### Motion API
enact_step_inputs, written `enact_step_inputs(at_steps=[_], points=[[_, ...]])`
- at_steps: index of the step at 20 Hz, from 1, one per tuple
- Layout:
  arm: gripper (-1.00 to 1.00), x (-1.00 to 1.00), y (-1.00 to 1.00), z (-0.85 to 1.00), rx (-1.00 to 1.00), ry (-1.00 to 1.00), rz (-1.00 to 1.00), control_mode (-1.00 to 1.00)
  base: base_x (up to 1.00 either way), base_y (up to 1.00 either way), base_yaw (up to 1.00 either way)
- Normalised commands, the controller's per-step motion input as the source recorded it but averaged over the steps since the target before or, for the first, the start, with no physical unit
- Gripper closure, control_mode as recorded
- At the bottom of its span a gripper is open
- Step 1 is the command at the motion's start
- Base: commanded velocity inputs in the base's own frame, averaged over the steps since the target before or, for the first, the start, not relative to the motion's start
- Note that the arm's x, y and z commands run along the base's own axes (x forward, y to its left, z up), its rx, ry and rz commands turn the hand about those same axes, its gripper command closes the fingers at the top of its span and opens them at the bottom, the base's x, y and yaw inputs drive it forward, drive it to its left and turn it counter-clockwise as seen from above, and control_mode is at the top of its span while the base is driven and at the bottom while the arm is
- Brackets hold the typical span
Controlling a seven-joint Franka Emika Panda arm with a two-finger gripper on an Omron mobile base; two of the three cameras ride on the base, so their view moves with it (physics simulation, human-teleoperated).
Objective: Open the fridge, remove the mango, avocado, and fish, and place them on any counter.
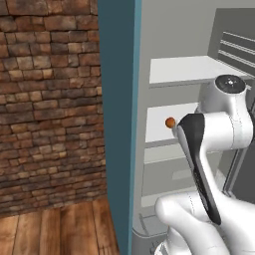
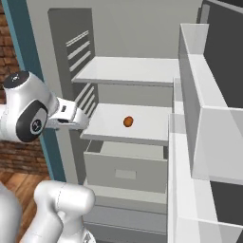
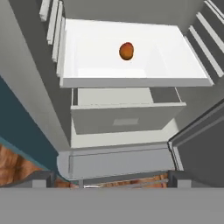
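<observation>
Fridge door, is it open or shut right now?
Open. The fridge interior shows: white shelves, a grey drawer, and the mango on the middle shelf.

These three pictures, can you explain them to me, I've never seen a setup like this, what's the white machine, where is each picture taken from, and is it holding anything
It is a computer-rendered kitchen. The white machine is a robot arm on a base that can drive, facing a fridge whose door already stands open. Two pictures come from cameras on the base, behind the arm to its left and right. The third comes from a camera on the hand itself, looking down into the fridge. The gripper shows as two dark finger tips at the bottom of the hand picture; it is open and holds nothing. On the white middle shelf lies a small orange-brown mango. Below it is a grey drawer. To the left are a brick wall and wooden floor.
</observation>
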Motion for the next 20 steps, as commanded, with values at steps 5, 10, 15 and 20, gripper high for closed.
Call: enact_step_inputs(at_steps=[5, 10, 15, 20], points=[[-1.00, 0.31, -0.43, -0.62, 0.03, 0.00, -0.12, -1.00, 0.00, 0.00, 0.00], [-1.00, 0.33, -0.38, -0.48, 0.07, -0.01, -0.02, -1.00, 0.00, 0.00, 0.00], [-1.00, 0.39, -0.31, -0.20, 0.05, 0.17, -0.01, -1.00, 0.00, 0.00, 0.00], [-1.00, 0.62, -0.18, -0.64, 0.00, 0.00, 0.00, -1.00, 0.00, 0.00, 0.00]])
